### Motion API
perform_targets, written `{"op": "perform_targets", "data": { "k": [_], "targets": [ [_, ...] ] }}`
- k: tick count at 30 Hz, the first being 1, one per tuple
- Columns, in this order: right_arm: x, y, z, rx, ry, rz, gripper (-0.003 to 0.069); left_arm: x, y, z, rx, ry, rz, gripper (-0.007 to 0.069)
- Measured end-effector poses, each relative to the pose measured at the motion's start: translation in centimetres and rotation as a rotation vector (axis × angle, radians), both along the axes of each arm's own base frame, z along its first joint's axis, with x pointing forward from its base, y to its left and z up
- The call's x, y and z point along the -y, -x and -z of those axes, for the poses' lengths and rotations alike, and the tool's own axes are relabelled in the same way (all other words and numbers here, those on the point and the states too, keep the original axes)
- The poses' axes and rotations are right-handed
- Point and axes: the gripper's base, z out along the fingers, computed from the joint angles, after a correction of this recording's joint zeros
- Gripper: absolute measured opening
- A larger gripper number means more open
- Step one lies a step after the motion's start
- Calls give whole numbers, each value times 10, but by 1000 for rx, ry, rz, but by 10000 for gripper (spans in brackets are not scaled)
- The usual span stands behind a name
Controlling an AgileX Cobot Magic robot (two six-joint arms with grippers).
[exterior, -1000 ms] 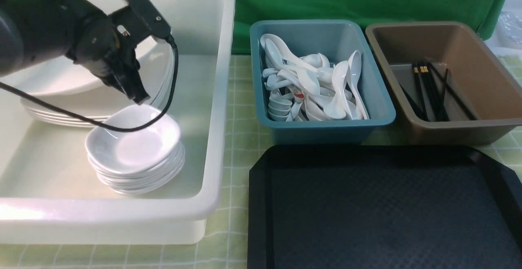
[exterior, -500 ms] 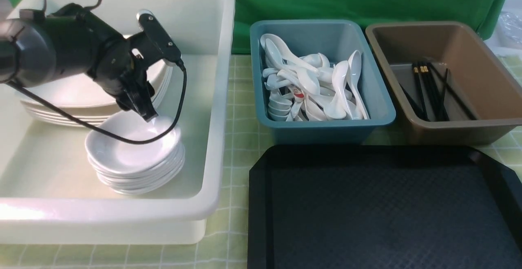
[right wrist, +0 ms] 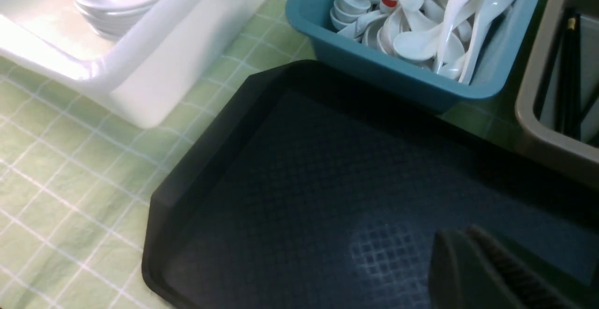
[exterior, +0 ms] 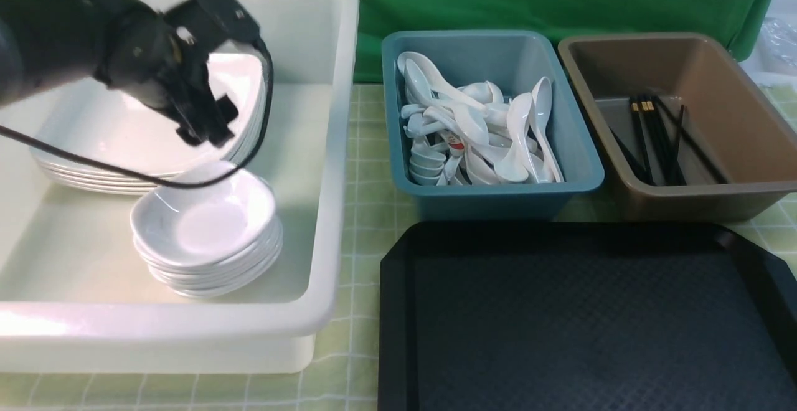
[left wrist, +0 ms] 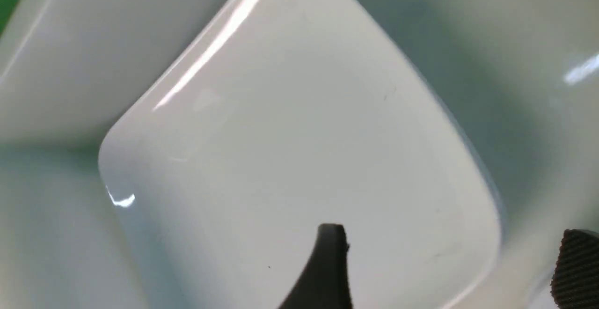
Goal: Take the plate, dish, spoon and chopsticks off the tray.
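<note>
Front view first: the left gripper (exterior: 208, 127) hangs spread wide and empty over the white tub (exterior: 336, 149). The plate (exterior: 118, 131) is right under the jaws on its stack, and the dish (exterior: 202, 218) tops its own stack just below them, on my side. The spoons (exterior: 485, 131) in the teal bin (exterior: 585, 168) and the chopsticks (exterior: 654, 140) in the brown bin (exterior: 747, 193) sit well off to the jaws' right. On the left wrist cam the plate fills the view under only the left of the two fingertips (left wrist: 330, 253), touching neither. On the right wrist cam the right gripper (right wrist: 486, 267) looks pressed together on nothing, above the tray (right wrist: 281, 182), which has nothing on it. I'd guess the left arm draws back out of the tub, to the near left.
</note>
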Motion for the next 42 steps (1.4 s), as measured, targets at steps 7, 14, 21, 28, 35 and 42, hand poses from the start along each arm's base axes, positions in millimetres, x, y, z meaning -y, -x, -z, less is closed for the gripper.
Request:
{"op": "perform_targets", "data": {
  "k": [7, 14, 21, 28, 35, 42],
  "targets": [
    [0, 0, 0, 0, 0, 0, 57, 4, 96, -114, 196, 535, -45, 386],
    [0, 0, 0, -2, -3, 2, 59, -7, 194, -117, 384, 699, 77, 41],
    [0, 0, 0, -3, -4, 2, 73, -30, 274, -93, 724, 764, 100, 10],
    [0, 0, 0, -2, -5, 2, 84, -34, 295, -65, 739, 742, 123, 10],
    [2, 1, -1, 4, -9, 11, 99, -28, 292, -28, 546, 621, 169, 10],
    [23, 13, 6, 113, -60, 139, 121, -27, 292, -11, 466, 579, 183, 10]
  ]
}}
